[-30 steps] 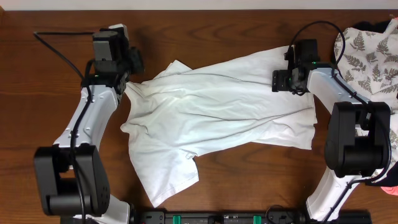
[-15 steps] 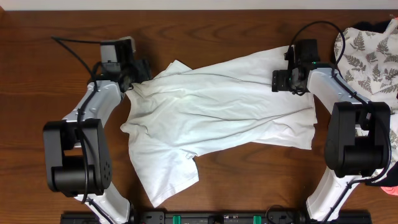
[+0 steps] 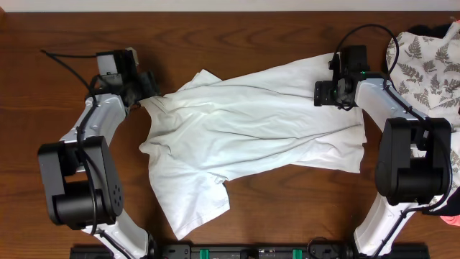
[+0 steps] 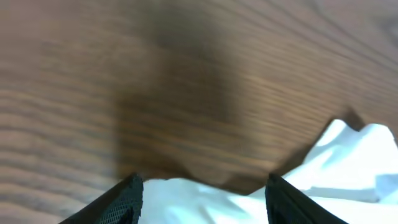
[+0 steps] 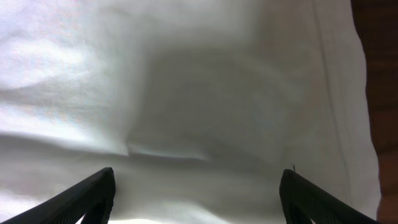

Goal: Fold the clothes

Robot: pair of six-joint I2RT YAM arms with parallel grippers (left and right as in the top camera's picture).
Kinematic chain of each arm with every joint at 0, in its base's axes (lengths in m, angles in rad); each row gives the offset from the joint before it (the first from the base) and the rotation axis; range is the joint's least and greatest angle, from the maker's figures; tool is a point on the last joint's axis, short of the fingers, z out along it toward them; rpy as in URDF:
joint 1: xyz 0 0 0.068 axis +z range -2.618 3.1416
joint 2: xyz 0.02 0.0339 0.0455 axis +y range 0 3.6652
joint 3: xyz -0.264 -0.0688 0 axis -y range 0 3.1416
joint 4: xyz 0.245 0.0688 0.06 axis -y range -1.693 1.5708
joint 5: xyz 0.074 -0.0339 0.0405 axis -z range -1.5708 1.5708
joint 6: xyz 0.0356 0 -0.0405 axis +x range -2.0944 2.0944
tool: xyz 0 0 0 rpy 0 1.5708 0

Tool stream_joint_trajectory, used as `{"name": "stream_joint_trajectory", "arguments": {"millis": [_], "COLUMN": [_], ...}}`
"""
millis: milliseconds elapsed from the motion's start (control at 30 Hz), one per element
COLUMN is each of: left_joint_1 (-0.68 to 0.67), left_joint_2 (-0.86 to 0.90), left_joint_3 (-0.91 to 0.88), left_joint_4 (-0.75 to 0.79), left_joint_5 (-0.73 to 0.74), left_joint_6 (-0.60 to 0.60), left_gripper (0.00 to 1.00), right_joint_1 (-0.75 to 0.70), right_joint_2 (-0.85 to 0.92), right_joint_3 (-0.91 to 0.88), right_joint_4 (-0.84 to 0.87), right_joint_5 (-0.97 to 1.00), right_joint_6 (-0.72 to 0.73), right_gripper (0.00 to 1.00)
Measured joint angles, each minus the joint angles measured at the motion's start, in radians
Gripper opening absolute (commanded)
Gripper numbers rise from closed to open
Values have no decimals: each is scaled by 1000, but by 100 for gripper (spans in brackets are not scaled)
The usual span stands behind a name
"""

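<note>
The clothes are one white T-shirt (image 3: 244, 126), lying crumpled and slanted across the middle of the wooden table, one sleeve pointing to the front (image 3: 190, 208). My left gripper (image 3: 149, 86) stands open at the shirt's upper left corner. In the left wrist view the shirt's edge (image 4: 205, 202) lies on the wood below the spread fingers of that gripper (image 4: 202, 186). My right gripper (image 3: 325, 93) hangs open over the shirt's upper right part. In the right wrist view plain white cloth (image 5: 205, 93) fills the space under the gripper (image 5: 199, 180), and nothing is pinched.
A white cloth with grey fern leaves (image 3: 428, 61) lies heaped at the back right, with a dark garment (image 3: 431, 30) behind it. A pink thing (image 3: 451, 216) shows at the right edge. A black rail (image 3: 251, 252) runs along the front edge.
My left gripper has opened wider and has come down toward the shirt's corner. The shirt and the right arm have stayed put.
</note>
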Motion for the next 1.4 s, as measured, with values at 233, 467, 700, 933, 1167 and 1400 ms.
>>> {"name": "stream_joint_trajectory", "arguments": {"millis": [233,467,700,933,1167,1400], "left_joint_1": [22,22,22,22,22,22], "left_joint_2": [0,0,69,115,130,95], "left_joint_3": [0,-2,-4,-6,-9,-5], "left_joint_4": [-74,-96,-51,13,70,68], "left_joint_5": [0,0,3,34,129,193], "left_joint_6": [-6,-99,-180,-236,-241,-230], "left_gripper": [63,63,63,30,6,6], "right_joint_1": [0,0,0,0,0,0], "right_joint_2": [0,0,0,0,0,0], "right_joint_3": [0,0,0,0,0,0], "right_joint_4": [0,-1,-2,-12,-16,-18], "right_joint_5": [0,0,0,0,0,0], "right_joint_6": [0,0,0,0,0,0], "right_gripper": [83,83,83,83,83,83]}}
